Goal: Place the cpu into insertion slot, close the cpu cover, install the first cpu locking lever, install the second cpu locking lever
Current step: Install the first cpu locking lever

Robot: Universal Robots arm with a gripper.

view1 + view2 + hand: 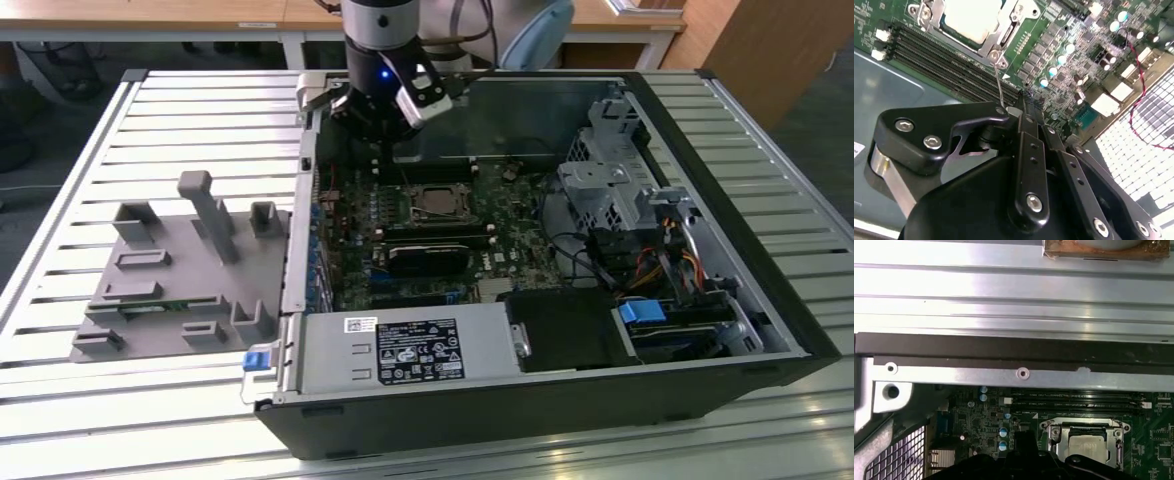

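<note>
The cpu [970, 17] [1088, 446] lies with its dull silver top up in the insertion slot [434, 203] on the green board. The cpu cover [999, 37] [1054, 432], a silver frame, lies flat around it. From the socket's corner a thin wire locking lever [998, 82] rises to the tip of my gripper [1021, 109]. The black fingers [1026, 150] stand together, and the lever's end meets them at the tip. In the exterior view my gripper [386, 138] hangs over the board beside the slot, toward the case's far wall.
The open computer case [747, 330] lies on a slatted metal table [80, 130]. Black memory slots [944, 57] run beside the socket. A power supply [400, 350] sits at the near edge and a drive cage [607, 180] with cables stands on the exterior view's right. A grey fixture [174, 270] stands left of the case.
</note>
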